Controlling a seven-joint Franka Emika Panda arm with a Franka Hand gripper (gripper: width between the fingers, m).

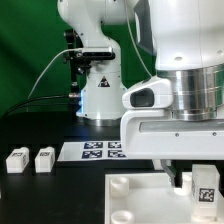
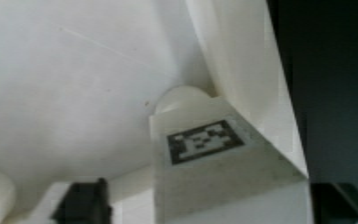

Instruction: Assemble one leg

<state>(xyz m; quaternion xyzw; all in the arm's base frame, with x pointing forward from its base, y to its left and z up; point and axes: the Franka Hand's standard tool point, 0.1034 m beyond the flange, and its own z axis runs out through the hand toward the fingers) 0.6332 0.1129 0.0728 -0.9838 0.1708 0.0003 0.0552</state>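
1. White plastic on white plastic: the leg [image 1: 206,186] stands upright at the corner of the panel [image 1: 145,200] toward the exterior view's right, with its tag facing that camera. I judge it is placed over a corner socket so it can be seated there.
2. The gripper [image 1: 196,180] hangs straight down over the leg, with its fingers [image 2: 87,203] on either side of it. The wrist view shows a pale strip between one finger and the leg's flank. The jaws are not yet clamped, only straddling.
3. The vertical approach makes sense, as it keeps the leg's axis in line with the socket for pressing or twisting in.
4. A spare leg [image 1: 18,160] and a second spare leg [image 1: 44,158] lie side by side on the black table [image 1: 40,200], well apart from the panel. I judge they are parked out of the arm's way.
5. The marker board [image 1: 100,150] lies flat beyond the panel, and nothing rests on it.
6. Judgement: seating is in hand but not confirmed, because the joint itself is hidden.
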